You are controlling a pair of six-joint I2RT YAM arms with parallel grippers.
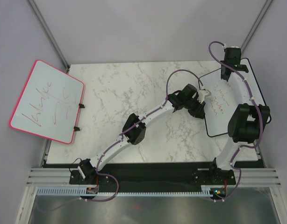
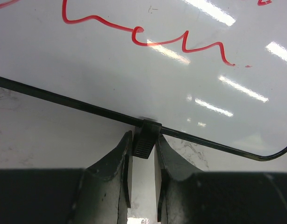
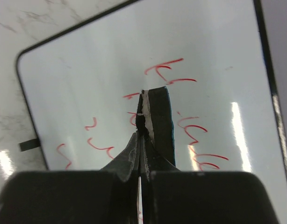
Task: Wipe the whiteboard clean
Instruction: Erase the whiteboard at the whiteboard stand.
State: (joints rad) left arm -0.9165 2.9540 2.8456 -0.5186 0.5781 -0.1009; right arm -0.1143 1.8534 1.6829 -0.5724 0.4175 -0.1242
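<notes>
With left hand (image 2: 143,140), gripping black tab (image 2: 148,128) on whiteboard's (image 2: 111,79) edge; with right hand (image 3: 139,137), fingers closed, pinching eraser (image 3: 158,114) above whiteboard's red writing (image 3: 164,65).

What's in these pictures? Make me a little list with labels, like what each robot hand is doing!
Surface: white marble-patterned table
Board to clean: large black-framed whiteboard with rounded corners, lying on the table's right side
Writing: orange-red handwriting, not wiped yet
Left gripper: shut on the small black ribbed tab on the board's frame
Right gripper: shut on a thin black-and-white eraser pad over the writing; contact unclear
Other board: pink-framed whiteboard with red scribbles, overhanging the table's left edge
</notes>
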